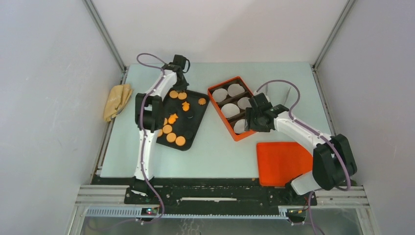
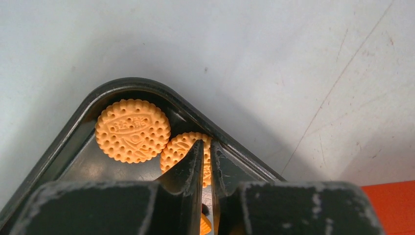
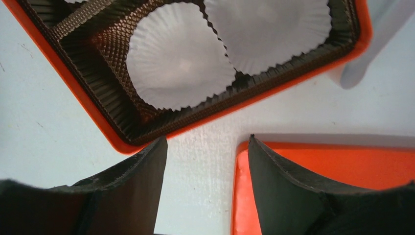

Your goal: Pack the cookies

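Bearing embossed characters (illegible), cookies (image 2: 132,130) lie in black tray (image 2: 83,122).

White-linked arms (image 1: 146,152) carry black joints, purple cables (image 1: 147,55) and scuffed black fingers (image 2: 188,169).

The right tool (image 3: 208,138) is seen from above, with its two dark fingers (image 3: 137,186) held wide apart and nothing between them. Pale tabletop (image 3: 44,147) is seen in the gap. Just past the fingertips, one corner of an orange box (image 3: 73,88) is seen. The box is lined with a ridged brown liner (image 3: 117,54). Two white paper cups (image 3: 178,56) are set side by side in the nearest part of it, with their edges just touching. A flat orange tray (image 3: 342,164) is seen partly under the right-hand finger, near the box but apart from it.
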Motion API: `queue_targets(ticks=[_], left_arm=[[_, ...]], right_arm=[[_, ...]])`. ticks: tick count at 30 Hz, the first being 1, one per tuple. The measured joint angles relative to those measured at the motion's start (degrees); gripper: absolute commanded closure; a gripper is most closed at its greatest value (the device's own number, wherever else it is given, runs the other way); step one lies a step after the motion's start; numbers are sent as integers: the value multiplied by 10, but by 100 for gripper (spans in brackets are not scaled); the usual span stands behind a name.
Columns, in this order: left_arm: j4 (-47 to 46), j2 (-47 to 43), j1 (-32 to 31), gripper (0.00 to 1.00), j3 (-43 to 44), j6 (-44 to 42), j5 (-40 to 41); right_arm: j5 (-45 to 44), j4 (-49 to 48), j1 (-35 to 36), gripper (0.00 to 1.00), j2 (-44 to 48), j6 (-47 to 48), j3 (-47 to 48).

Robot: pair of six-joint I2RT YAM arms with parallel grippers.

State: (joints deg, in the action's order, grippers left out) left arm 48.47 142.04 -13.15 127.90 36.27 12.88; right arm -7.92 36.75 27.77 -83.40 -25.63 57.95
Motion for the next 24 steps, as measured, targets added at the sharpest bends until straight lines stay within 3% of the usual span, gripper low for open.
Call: queue_targets(ticks=[7,11,15,24], left_arm=[[-5,1,35,85,1,9,-33],[-3,3,40,85,6,9,-42],[2,6,41,84,14,10,-44],[13,17,47,84,49,10,-61]], right_arm=[[3,-44,8,34,-59,24,35],[9,-62,9,43,-112,31,72],[20,-73,17,44,-175,37,92],[21,-48,121,43,-174,43,81]])
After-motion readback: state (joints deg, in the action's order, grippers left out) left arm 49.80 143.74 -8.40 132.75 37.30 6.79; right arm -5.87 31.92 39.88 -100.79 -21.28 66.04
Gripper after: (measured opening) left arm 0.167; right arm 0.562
